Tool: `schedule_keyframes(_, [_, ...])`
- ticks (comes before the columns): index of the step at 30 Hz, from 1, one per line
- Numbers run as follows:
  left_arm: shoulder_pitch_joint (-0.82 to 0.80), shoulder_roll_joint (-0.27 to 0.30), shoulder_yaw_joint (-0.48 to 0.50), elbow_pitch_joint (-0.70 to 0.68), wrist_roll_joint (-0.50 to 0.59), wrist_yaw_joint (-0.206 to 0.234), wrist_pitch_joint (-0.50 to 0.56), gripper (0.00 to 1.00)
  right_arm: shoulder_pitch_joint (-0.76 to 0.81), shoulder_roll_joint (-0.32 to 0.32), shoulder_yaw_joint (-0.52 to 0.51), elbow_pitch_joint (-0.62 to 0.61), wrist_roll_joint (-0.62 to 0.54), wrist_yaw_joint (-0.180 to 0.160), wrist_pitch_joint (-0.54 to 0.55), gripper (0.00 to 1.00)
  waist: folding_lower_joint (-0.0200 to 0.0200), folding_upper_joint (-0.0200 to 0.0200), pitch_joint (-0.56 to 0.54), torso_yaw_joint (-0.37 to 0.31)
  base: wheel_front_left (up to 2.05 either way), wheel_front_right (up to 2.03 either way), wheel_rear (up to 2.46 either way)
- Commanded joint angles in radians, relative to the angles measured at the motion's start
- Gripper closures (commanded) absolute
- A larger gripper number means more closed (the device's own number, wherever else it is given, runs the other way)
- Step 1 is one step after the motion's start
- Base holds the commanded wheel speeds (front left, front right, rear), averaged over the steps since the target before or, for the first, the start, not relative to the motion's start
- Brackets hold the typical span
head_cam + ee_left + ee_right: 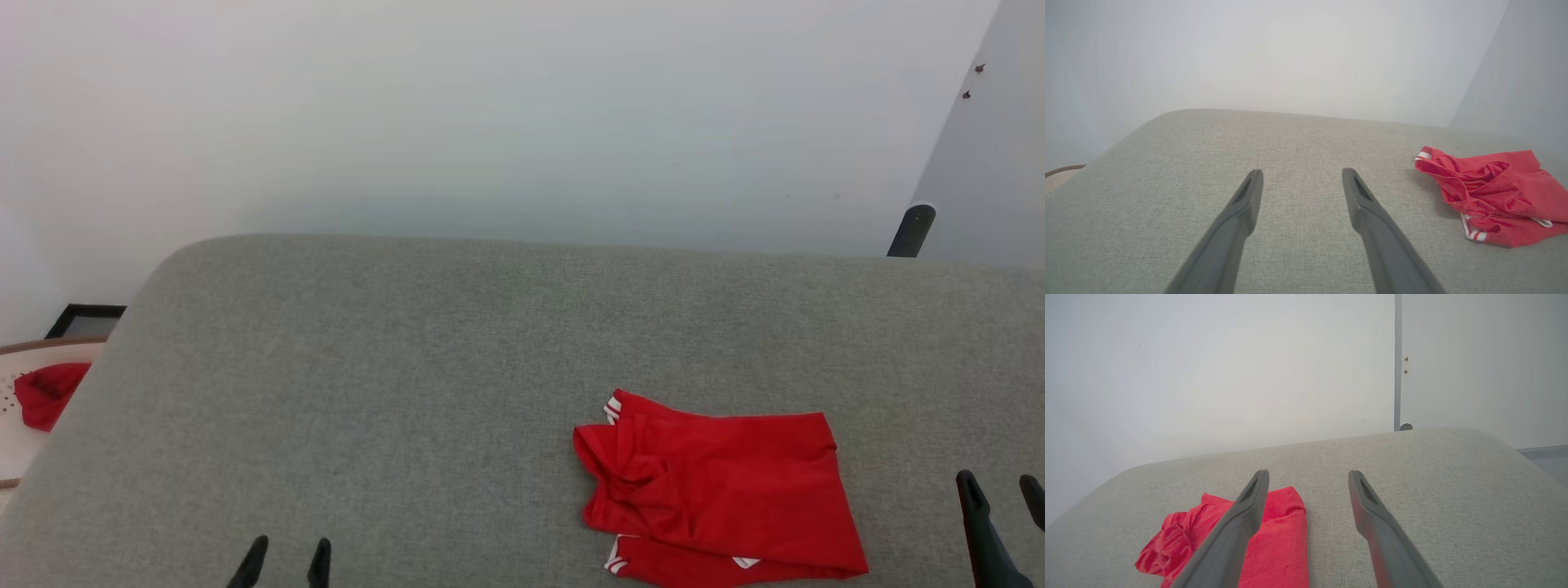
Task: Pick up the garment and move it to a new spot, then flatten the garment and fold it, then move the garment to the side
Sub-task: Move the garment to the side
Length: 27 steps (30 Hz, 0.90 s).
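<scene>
Lying in a loose, doubled-over heap, the garment (718,482) sat on the grey cushion (408,367), near the right gripper (998,478) on that gripper's left, and well apart from the left gripper (290,543), off to its right; both grippers hung with fingers spread wide, nothing between them and neither touching cloth.

By my reading the task was little advanced, or else only roughly done: the garment lay in layers rather than flat; one side was bunched into creases; striped trim poked out at two corners; no number was visible. I judged that flattening and a clean fold were yet to do; whether this spot counted as the new one or as the side could not be told.

From the head, both grippers and the bare cushion between the right gripper and the garment were plain; so was a small red cloth (45,396) on a pale round surface (16,441), well beyond the left gripper's left. The left wrist view gave the heap's height, its rolled folds and a white strip at its lower edge. In the right wrist view that gripper's left finger (1241,522) crossed in front of the garment, so the gap was not readable there; it also gave the cushion's rounded far end.
</scene>
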Motion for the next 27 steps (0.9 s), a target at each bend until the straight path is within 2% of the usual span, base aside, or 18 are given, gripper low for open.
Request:
schedule_keyframes(1, [-0.008, 0.003, -0.003, -0.003, -0.002, 0.006, 0.000, 0.00, -0.009, 0.003, 0.002, 0.005, 0.002, 0.000, 0.002, 0.00, 0.0000, 0.0000, 0.002, 0.000, 0.00, 0.00, 0.00])
schedule_keyframes(7, [-0.016, 0.003, -0.014, -0.002, 0.008, 0.011, -0.002, 0.00, -0.037, -0.007, 0.033, 0.012, 0.006, 0.000, 0.022, 0.00, 0.0000, 0.0000, 0.009, 0.005, 0.00, 0.00, 0.00])
schedule_keyframes(12, [-0.032, -0.006, -0.022, 0.001, 0.010, 0.013, -0.005, 0.00, -0.121, -0.052, 0.083, 0.034, -0.006, 0.000, 0.101, 0.00, 0.0000, 0.0000, 0.020, 0.015, 0.00, 0.00, 0.00])
schedule_keyframes(21, [-0.084, -0.018, -0.058, 0.024, 0.012, 0.000, -0.010, 0.00, -0.369, -0.126, 0.132, 0.184, -0.004, 0.000, 0.507, 0.00, 0.0000, 0.0000, 0.072, 0.068, 0.00, 0.00, 0.00])
schedule_keyframes(27, [-0.187, -0.013, -0.101, 0.057, 0.021, -0.012, -0.012, 0.00, -0.474, -0.154, 0.165, 0.277, 0.016, 0.000, 0.801, 0.00, 0.0000, 0.0000, 0.170, 0.108, 0.00, 0.00, 0.00])
